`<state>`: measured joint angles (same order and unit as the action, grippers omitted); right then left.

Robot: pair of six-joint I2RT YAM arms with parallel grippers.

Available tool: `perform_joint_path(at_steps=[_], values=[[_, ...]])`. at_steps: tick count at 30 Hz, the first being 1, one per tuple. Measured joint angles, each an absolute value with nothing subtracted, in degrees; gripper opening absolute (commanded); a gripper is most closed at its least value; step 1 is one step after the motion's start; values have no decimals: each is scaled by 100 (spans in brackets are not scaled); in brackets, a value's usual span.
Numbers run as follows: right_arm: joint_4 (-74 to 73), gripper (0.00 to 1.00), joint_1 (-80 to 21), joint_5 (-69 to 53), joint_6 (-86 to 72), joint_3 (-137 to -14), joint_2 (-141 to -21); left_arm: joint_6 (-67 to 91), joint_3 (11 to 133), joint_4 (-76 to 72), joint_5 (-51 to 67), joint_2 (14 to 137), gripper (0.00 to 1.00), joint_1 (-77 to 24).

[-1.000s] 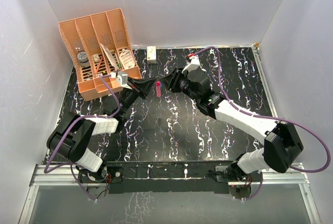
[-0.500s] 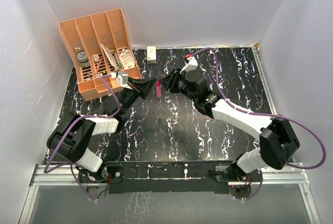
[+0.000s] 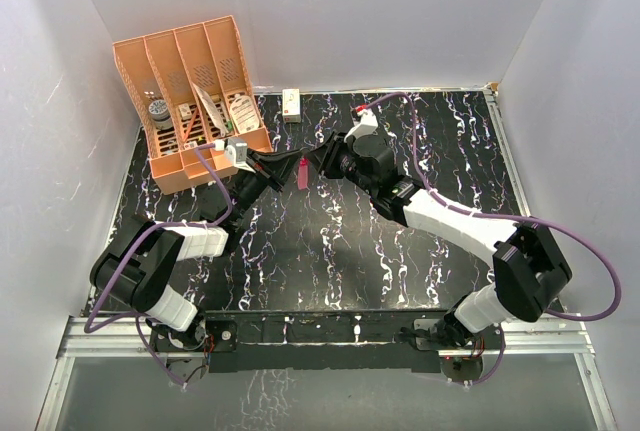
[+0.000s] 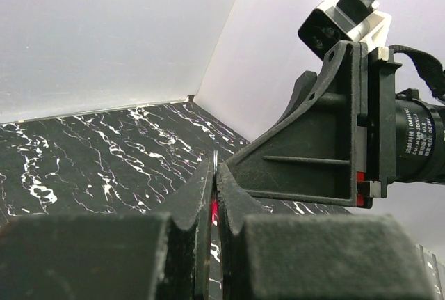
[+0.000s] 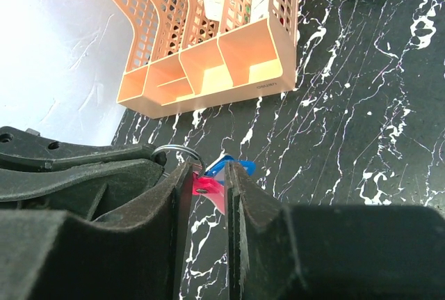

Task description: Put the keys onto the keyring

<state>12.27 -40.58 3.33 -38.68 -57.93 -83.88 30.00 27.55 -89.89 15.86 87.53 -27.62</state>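
The keyring (image 3: 302,172) is a red-pink tag on a thin silver ring (image 5: 177,151), held above the table between the two arms. My left gripper (image 3: 272,164) is shut on it. In the left wrist view the ring's edge and a red glint (image 4: 214,209) show between the pressed jaws of the left gripper (image 4: 215,168). My right gripper (image 3: 318,159) faces it from the right. Its jaws stand a narrow gap apart around the red tag (image 5: 208,187), which touches the left finger. A blue-headed key (image 5: 235,166) shows just beyond the tips of the right gripper (image 5: 208,168).
An orange slotted organizer (image 3: 190,101) with small items stands at the back left, close behind the left gripper. A small white box (image 3: 292,104) lies by the back wall. White walls enclose the black marbled table (image 3: 330,251).
The right gripper's jaws have narrowed around the red tag and its wrist has edged a little left. The left gripper has stayed shut and still.
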Motion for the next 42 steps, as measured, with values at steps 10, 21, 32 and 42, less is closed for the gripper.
perform_joint_path(at_steps=[10, 21, 32, 42], values=[[1273, 23, -4047, 370, -3870, -5798, -8390, 2978, 2755, -8997, 1559, 8753, 0, -2823], [1330, 16, -4045, 399, -3885, -5798, -8390, 2963, 2755, -9000, 1540, 8753, 0, -2860], [1479, 3, -4049, 440, -3846, -5749, -8390, 2963, 2755, -9002, 1494, 8753, 0, -2891], [1531, 0, -4069, 504, -3634, -5714, -8372, 2980, 2755, -9000, 1411, 8755, 2, -2910]])
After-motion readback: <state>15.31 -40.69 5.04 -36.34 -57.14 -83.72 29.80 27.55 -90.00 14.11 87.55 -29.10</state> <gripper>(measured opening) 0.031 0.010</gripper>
